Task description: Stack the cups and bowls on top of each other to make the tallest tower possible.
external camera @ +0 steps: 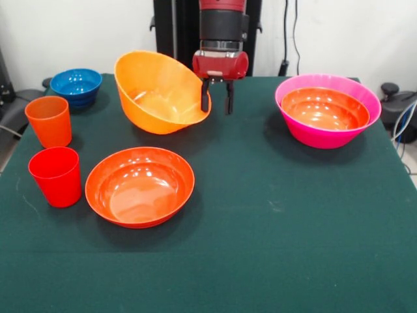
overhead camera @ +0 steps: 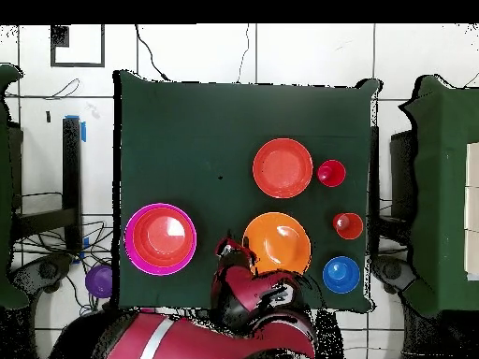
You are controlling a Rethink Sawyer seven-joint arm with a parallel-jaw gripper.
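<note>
My gripper point(external camera: 217, 99) hangs open over the far middle of the table. Its left finger point(external camera: 205, 98) is at the right rim of the yellow-orange bowl point(external camera: 159, 91) point(overhead camera: 277, 241), which is tilted up on its side with its opening facing the front. Whether the finger touches the rim I cannot tell. The tower point(external camera: 326, 134) point(overhead camera: 131, 239) is the large pink bowl with a red-orange bowl point(external camera: 324, 109) point(overhead camera: 161, 236) nested inside. A second red-orange bowl point(external camera: 139, 186) point(overhead camera: 283, 168) sits upright at front left. Left of it stand the red cup point(external camera: 56, 176) point(overhead camera: 331, 173) and the orange cup point(external camera: 49, 120) point(overhead camera: 348, 225). A blue bowl point(external camera: 76, 83) point(overhead camera: 341, 274) is at the far left corner.
A purple bowl point(overhead camera: 98, 280) lies off the table, on the floor beside the pink bowl's side. The arm's red body point(overhead camera: 253, 294) covers the table edge nearest the base in the overhead view. Cables and a black stand run along the floor beside the table.
</note>
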